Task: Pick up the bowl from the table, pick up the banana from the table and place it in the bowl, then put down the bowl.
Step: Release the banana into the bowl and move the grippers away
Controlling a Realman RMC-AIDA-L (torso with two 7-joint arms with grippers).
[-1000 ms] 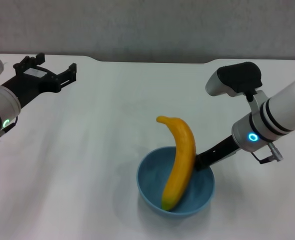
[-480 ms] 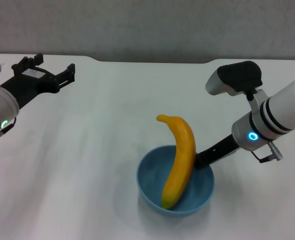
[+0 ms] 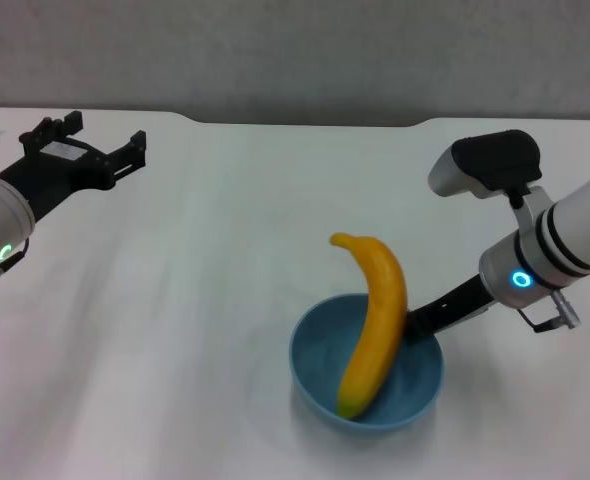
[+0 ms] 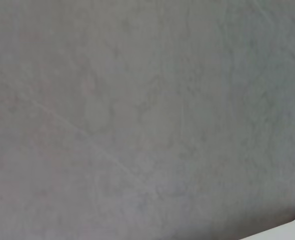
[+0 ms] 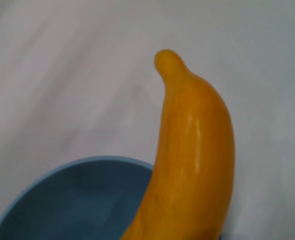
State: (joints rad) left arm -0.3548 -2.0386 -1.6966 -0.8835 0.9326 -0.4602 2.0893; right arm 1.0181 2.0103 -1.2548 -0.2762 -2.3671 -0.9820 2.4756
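Head view, left gripper (image 3: 103,152): black, held above the far left part of the table (image 3: 175,300), near its far edge, well apart from the fruit and the dish. Two fingers point toward the middle of the far edge, with a clear gap between them and nothing in it.
Left wrist view: only a grey mottled wall surface, with a sliver of white at one corner; no fingers show.
Table: broad and white, with a shallow notch along the far edge.
Bowl (image 3: 320,385): light blue, round and deep, glossy inside, sitting toward the near edge, right of the middle.
Banana (image 3: 377,320): yellow-orange, curved, longer than the bowl is wide. Its lower end rests inside the bowl; its body leans on the far right part of the rim, and the stem end sticks up and out beyond the rim toward the far edge.
Right gripper (image 3: 415,322): a dark finger reaches down from the white arm to the bowl's rim on the right, touching it just beside the banana. The tips are clamped.
Right wrist view: the banana (image 5: 192,160) rises large over the blue rim of the bowl (image 5: 67,200), white table (image 5: 62,75) behind.
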